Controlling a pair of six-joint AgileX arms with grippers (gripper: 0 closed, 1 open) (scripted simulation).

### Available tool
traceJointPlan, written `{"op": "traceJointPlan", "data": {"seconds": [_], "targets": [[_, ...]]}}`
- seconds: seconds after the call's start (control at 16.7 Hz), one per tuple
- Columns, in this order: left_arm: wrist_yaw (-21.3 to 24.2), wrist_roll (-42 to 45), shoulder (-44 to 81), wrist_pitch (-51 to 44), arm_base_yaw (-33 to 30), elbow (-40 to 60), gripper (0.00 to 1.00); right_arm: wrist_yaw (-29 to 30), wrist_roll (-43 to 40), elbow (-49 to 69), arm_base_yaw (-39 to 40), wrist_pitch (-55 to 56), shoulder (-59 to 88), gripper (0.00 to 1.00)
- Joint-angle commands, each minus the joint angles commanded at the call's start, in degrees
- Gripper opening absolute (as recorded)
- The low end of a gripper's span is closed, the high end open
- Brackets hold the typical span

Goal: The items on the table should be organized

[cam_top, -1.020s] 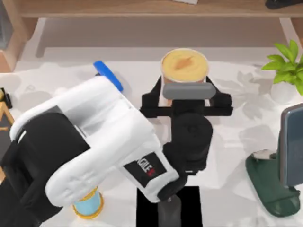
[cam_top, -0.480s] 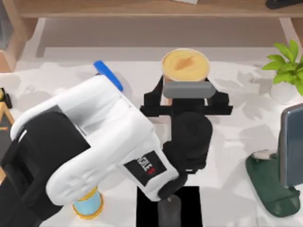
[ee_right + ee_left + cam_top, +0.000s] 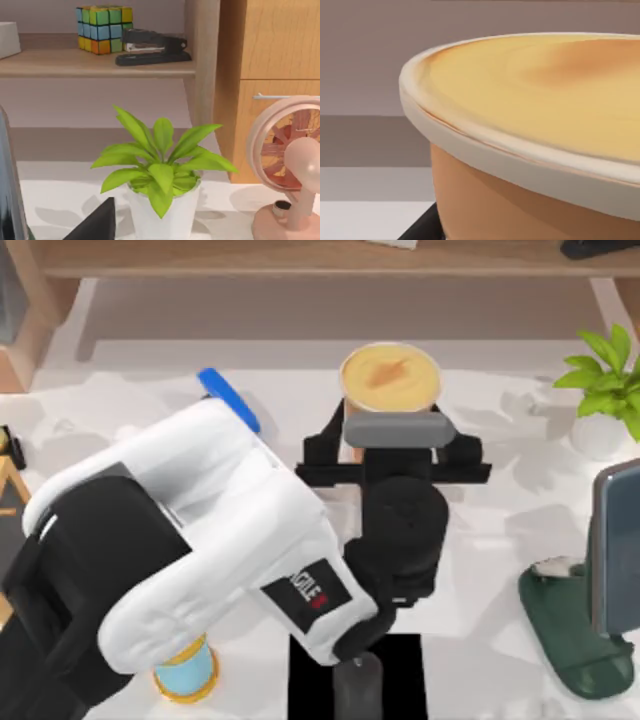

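A tall orange drink cup (image 3: 390, 378) with a yellow-orange lid stands at the middle back of the white table (image 3: 500, 420). My left gripper (image 3: 392, 430) reaches over it from the front, with a black finger against each side of the cup's body, shut on it. The left wrist view has the cup (image 3: 530, 125) very close, with one dark finger (image 3: 422, 227) at its base. A dark grey mouse (image 3: 357, 685) lies on a black pad at the front edge. On the right, a grey-blue slab (image 3: 612, 550) stands in a green holder (image 3: 565, 625). One dark fingertip of my right gripper (image 3: 95, 225) shows in the right wrist view.
A blue stapler (image 3: 228, 395) lies left of the cup, partly under my left arm. A potted plant (image 3: 605, 380) stands at the back right, and a blue and yellow spool (image 3: 185, 672) at the front left. A pink fan (image 3: 295, 165), a colour cube (image 3: 104, 27) and a black stapler (image 3: 150, 47) are near the wooden shelf (image 3: 300, 255).
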Motion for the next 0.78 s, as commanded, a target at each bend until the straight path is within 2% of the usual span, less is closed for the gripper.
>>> {"op": "traceJointPlan", "data": {"seconds": [0.78], "targets": [[-0.02, 0.11, -1.12, -0.84, -0.15, -0.22, 0.00, 0.00, 0.00, 0.00, 0.00, 0.00, 0.00, 1.00]]}}
